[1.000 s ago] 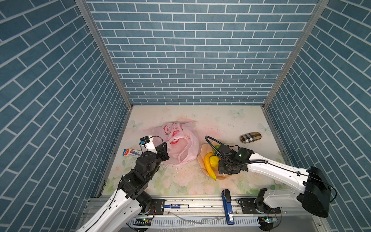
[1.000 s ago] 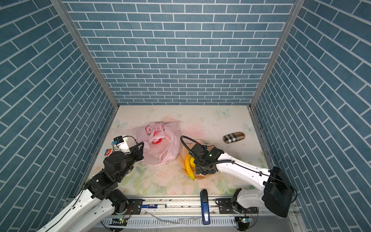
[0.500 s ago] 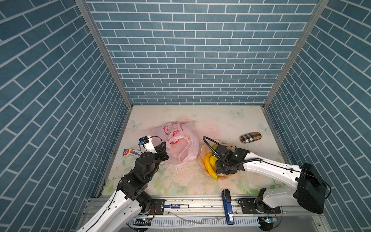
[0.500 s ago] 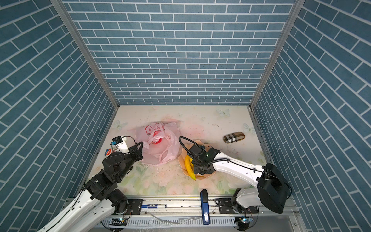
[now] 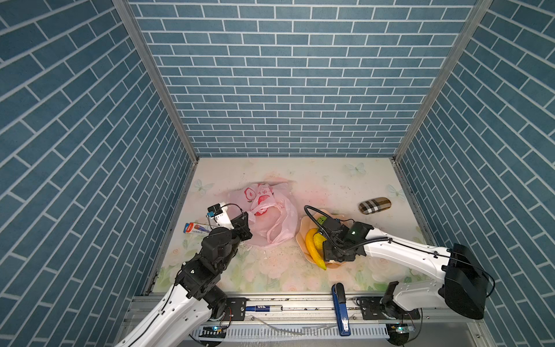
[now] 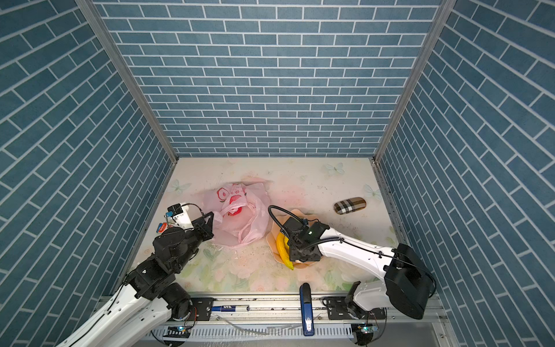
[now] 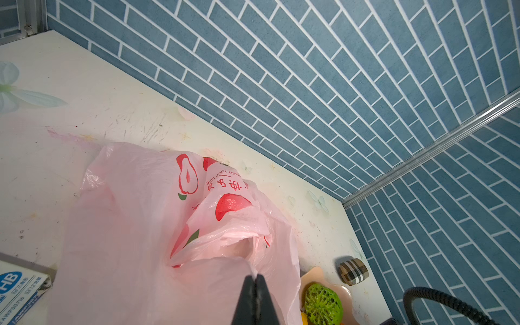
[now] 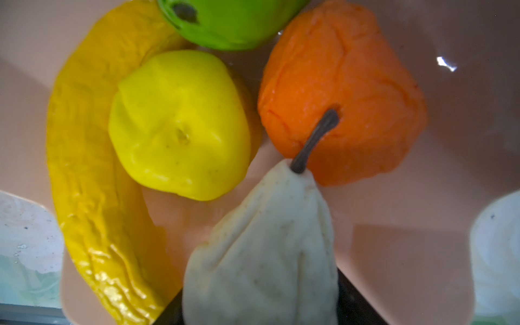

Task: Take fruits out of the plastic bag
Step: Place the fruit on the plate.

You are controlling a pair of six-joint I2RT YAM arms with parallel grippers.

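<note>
**Change from the earlier frames.** The right arm has shifted slightly toward the worktop's left edge and remains over the bowl (image 5: 301, 229). The left arm and the plastic bag (image 5: 285, 210) have not moved.

**Containers.**
- The peach petal-edged bowl stands near the middle of the worktop (image 5: 330, 186), toward the front edge and just beside the bag.
- It holds the banana (image 8: 84, 168), the lemon (image 8: 180, 123), the orange (image 8: 343, 92), the green fruit (image 8: 230, 22) and a cream-white pear (image 8: 261, 247).
- The bag lies crumpled between the bowl and the left edge. Its contents cannot be made out through the film.

**Orientation.**
- The banana's long axis runs from back to front along the bowl's left side, and its front tip overhangs the rim.
- The pear's stem points at the orange.
- The bag's handle loops lie on the bowl side.

**End effectors.**
- The left end effector (image 7: 255, 281) is pressed together, pinching the bag's film at its left side.
- The right end effector (image 8: 259, 309) has one finger on each side of the pear's wide end. Whether it grips or has let go cannot be told.

**Other items.** A plaid case (image 5: 374, 205) lies near the right edge, and a pencil box (image 5: 195, 229) lies at the left edge.
</note>
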